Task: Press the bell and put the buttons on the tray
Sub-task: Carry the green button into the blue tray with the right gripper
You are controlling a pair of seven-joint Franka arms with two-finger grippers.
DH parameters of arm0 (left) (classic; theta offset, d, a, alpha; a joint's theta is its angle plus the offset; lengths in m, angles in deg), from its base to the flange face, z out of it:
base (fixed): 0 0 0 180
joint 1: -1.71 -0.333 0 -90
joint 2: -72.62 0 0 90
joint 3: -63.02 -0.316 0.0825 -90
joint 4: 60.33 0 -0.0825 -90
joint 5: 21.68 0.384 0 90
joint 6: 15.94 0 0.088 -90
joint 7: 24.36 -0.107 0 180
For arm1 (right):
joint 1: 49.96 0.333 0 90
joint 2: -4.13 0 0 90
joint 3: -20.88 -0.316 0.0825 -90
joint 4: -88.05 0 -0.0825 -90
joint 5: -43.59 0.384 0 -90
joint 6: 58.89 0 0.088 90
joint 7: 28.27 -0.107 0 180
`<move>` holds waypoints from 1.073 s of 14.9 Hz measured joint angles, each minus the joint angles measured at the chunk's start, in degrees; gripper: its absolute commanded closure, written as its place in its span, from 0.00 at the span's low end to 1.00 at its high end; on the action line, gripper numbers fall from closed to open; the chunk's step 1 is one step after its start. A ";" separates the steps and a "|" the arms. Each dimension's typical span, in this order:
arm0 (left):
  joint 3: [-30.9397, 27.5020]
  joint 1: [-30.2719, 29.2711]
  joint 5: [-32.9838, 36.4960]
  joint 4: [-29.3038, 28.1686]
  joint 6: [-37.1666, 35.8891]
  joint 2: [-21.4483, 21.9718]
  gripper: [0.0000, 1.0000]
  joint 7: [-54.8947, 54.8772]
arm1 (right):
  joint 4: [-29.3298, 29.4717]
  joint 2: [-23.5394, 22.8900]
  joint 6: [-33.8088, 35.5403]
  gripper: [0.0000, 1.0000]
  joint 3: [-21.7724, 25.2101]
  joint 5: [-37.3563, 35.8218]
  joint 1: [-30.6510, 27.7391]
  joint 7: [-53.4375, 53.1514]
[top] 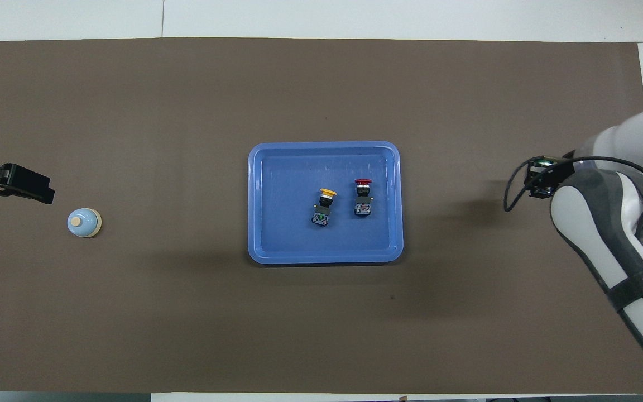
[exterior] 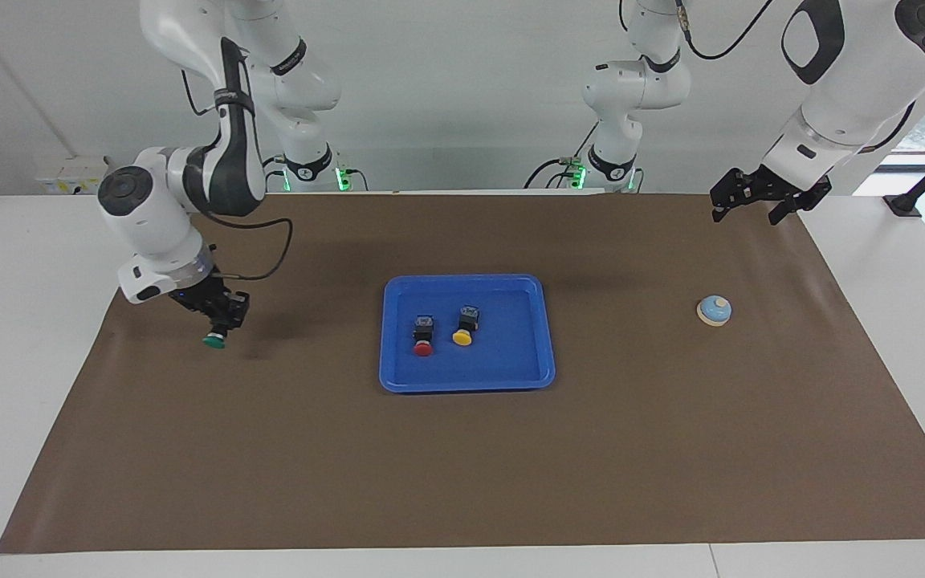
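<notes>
The blue tray [exterior: 466, 382] [top: 325, 257] lies mid-table. In it lie the red button [exterior: 423, 337] [top: 362, 196] and the yellow button [exterior: 465, 326] [top: 324, 205], side by side. My right gripper [exterior: 222, 325] [top: 541, 181] is shut on the green button [exterior: 214, 340] [top: 543, 162], low over the mat toward the right arm's end, well clear of the tray. The bell [exterior: 714, 310] [top: 84, 222] stands on the mat toward the left arm's end. My left gripper [exterior: 751, 210] [top: 31, 190] hangs open and empty, raised over the mat close to the bell.
A brown mat [exterior: 462, 466] [top: 321, 89] covers most of the white table. Nothing else stands on it besides the tray and the bell.
</notes>
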 measured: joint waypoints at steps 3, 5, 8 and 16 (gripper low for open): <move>0.00 0.00 0.00 0.00 0.00 0.00 0.00 0.00 | 9.40 -1.93 7.65 1.00 -0.20 0.12 12.47 -11.28; 0.00 0.00 0.00 0.00 0.00 0.00 0.00 0.00 | 13.40 -3.93 8.51 1.00 -0.24 0.26 19.83 -15.54; 0.00 0.00 0.00 0.00 0.00 0.00 0.00 0.00 | 20.12 -9.76 8.52 1.00 -0.18 0.98 27.95 -23.18; 0.00 0.00 0.00 0.00 0.00 0.00 0.00 0.00 | 33.77 -31.85 -0.12 1.00 0.55 -2.94 42.14 -30.58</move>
